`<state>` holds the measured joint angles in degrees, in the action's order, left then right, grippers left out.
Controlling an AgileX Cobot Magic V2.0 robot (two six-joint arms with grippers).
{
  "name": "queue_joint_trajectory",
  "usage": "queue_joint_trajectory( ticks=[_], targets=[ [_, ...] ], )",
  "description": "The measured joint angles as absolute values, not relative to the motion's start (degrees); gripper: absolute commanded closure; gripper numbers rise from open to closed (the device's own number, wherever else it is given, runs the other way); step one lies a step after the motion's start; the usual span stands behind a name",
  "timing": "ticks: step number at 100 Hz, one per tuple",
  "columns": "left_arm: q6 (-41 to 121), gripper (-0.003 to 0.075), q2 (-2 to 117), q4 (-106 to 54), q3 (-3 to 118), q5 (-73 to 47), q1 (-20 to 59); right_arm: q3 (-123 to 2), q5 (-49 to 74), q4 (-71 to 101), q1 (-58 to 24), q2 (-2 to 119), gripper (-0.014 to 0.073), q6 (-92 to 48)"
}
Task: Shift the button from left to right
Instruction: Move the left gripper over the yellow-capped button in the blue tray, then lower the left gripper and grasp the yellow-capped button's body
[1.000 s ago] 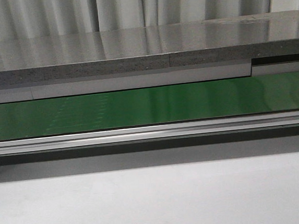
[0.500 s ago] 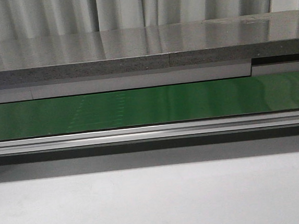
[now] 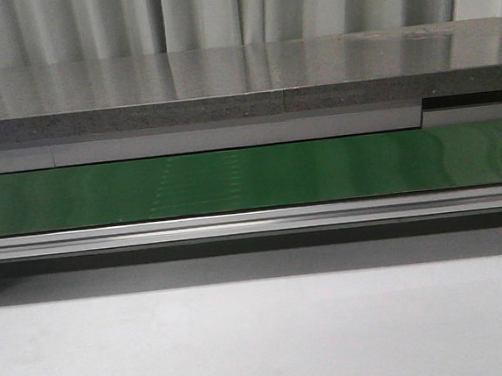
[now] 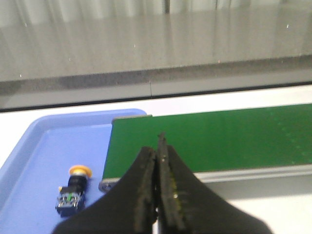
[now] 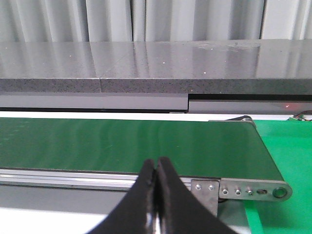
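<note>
Green conveyor belt [image 3: 250, 177] runs the whole width; blue tray [image 4: 29, 146] sits off its left end; button [image 4: 73, 187] lies tipped over inside; my left claw [image 4: 157, 151] and right claw [image 5: 156, 168] are pinched together, empty; that round head could roll out of a sloppy grab.

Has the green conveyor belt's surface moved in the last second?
Yes. The faint dotted patch on the green conveyor belt has drifted right, closer to the grey ledge's seam.

Even, soft lighting; glare on the grey counter [image 3: 224, 76]; blurred near jaws in wrist views.
</note>
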<state>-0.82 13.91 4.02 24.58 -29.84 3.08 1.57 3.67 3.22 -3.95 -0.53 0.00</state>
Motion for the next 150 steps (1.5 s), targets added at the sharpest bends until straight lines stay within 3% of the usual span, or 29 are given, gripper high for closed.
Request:
queue_joint_trajectory(
  ticks=[26, 72, 86, 103, 110, 119, 150],
  targets=[
    [-0.82, 0.0739, 27.87, 3.99, 36.73, -43.18, 3.08, 1.57, 3.67, 3.22, -3.95, -0.53, 0.0661, 0.0],
    [-0.82, 0.0728, 37.12, 3.89, 37.52, -45.76, 3.08, 1.57, 3.67, 3.22, -3.95, -0.53, 0.0661, 0.0],
    [-0.82, 0.0563, 37.24, 3.89, 37.52, -45.87, 3.08, 1.57, 3.67, 3.22, -3.95, -0.53, 0.0661, 0.0],
    [-0.82, 0.0158, 37.24, 3.89, 37.52, -46.48, 3.08, 1.57, 3.67, 3.22, -3.95, -0.53, 0.0661, 0.0],
    [-0.82, 0.0052, 37.24, 3.89, 37.52, -46.57, 3.08, 1.57, 3.67, 3.22, -3.95, -0.53, 0.0661, 0.0],
    [-0.82, 0.0031, 37.24, 3.89, 37.52, -46.46, 3.08, 1.57, 3.67, 3.22, -3.95, -0.53, 0.0661, 0.0],
    [-1.17, 0.0081, 37.83, 3.89, 39.1, -47.79, 3.08, 1.57, 3.67, 3.22, -3.95, -0.53, 0.0661, 0.0]
  ],
)
